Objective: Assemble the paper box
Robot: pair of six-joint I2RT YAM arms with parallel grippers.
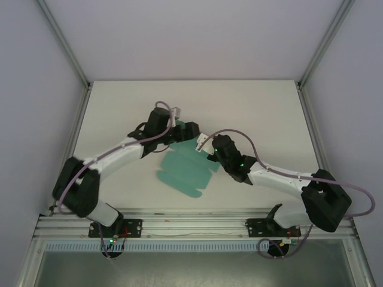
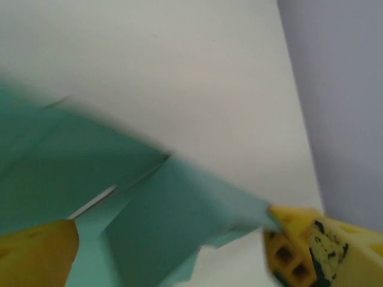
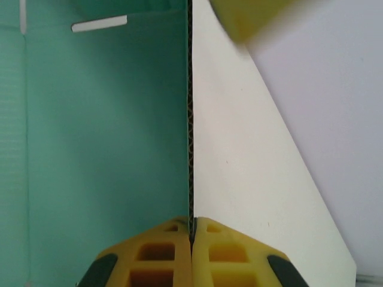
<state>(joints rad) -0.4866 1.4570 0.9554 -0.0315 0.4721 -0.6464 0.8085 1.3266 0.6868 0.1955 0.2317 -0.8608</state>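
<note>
one paper box (image 1: 187, 170), partly hidden: right hand (image 3: 191, 226) tight on it, left hand (image 2: 172, 222) spread

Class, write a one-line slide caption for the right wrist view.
Right tool pinches the teal paper box sheet by its edge, seen edge-on, with the white table behind.

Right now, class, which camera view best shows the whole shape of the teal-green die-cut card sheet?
Top external: the teal-green die-cut card sheet lies with its outline mostly visible. Left wrist shows blurred flaps; right wrist shows one panel, its edge pinched by the right gripper.
</note>
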